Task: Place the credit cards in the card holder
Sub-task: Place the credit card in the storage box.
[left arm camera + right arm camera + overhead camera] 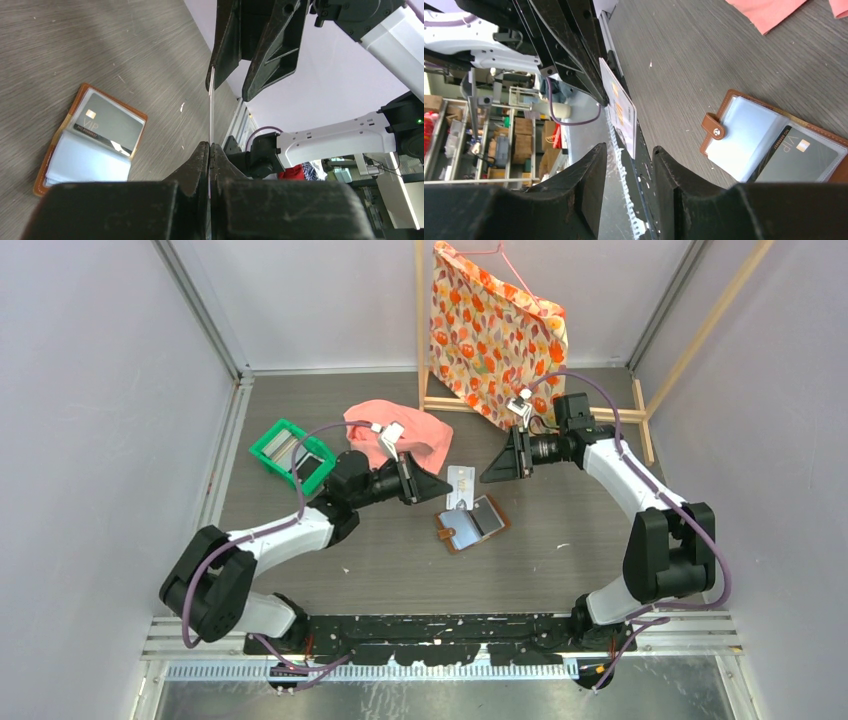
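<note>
Left fingers (pixel 201 159) are clenched on one edge of a white card (pixel 211 115), holding it clear of the bench (pixel 380 560). From the left wrist the card shows edge-on as a thin straight line with no sag.

Right fingers (pixel 591 170) are parted at the card's free end. In the left wrist view one finger seems to touch the card's edge and the other stands clear. As far as I can see, there is no grip there.

Card holder (pixel 472 524) lies open and flat on the bench, near the held card and on the side toward the arm bases. A grey VIP card (pixel 107 125) already sits in one pocket, and the facing pale pocket looks vacant.

Handling, my judgement:
- **Card:** light, stiff, slick-faced plastic. It may skid in a loose pinch and pivot if taken by a corner. The best hold is square across one edge, leaving most of its length free to enter the pocket slot.
- **Holder:** soft leather with nothing weighing it down. It will likely slide or fold when the card pushes in, so the other fingers should pin it near the spine.
</note>
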Tool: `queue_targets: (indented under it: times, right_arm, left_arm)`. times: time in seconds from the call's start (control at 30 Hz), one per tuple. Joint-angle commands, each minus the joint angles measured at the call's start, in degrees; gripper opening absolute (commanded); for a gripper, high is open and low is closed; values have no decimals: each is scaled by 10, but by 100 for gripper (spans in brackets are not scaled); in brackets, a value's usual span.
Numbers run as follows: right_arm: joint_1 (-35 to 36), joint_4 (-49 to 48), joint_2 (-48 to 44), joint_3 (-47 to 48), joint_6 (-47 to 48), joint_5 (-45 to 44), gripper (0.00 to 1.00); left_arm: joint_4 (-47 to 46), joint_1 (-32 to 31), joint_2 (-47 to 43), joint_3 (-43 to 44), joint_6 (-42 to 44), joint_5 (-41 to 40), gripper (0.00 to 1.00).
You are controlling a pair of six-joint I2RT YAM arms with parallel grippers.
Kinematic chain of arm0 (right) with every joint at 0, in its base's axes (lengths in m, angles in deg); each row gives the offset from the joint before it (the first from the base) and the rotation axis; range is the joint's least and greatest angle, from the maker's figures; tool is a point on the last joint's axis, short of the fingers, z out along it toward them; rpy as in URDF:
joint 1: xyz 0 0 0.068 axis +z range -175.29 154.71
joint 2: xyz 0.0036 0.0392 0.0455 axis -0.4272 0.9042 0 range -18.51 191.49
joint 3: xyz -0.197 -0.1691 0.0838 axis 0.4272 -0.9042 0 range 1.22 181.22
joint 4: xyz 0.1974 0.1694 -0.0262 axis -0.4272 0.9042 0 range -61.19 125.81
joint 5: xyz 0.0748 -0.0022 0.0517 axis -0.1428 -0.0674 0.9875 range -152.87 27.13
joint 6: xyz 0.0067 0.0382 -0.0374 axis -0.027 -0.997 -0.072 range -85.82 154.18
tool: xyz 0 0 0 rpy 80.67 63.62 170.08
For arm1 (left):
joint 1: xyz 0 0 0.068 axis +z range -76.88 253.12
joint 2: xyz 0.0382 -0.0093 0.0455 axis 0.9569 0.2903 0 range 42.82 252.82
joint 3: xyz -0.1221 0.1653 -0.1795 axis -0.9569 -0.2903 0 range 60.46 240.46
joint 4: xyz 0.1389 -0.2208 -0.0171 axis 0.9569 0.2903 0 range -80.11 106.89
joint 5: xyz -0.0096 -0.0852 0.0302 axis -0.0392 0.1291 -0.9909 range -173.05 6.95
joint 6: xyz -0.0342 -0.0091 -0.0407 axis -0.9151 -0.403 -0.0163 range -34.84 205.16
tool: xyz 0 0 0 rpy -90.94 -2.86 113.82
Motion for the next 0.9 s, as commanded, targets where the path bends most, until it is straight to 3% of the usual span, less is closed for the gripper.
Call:
queue_targets:
  times: [0.0, 0.17, 0.63, 0.73, 0.87]
  right_arm:
    - [-3, -114, -23, -19, -114, 26, 44]
    - [-3, -198, -20, -39, -200, 23, 42]
    - [-19, -210, -37, -35, -220, 42, 39]
    - [-38, -171, -40, -23, -185, 55, 39]
    - [-45, -22, -44, 13, -29, 69, 39]
  left_arm:
    - [-93, -13, 15, 8, -25, -33, 0]
    - [-131, -25, 37, 6, -43, -42, 0]
    - [-156, -31, 53, 5, -44, -30, 0]
    - [-150, -25, 51, 4, -35, -4, 0]
    - [-165, -3, 44, -5, -34, 47, 0]
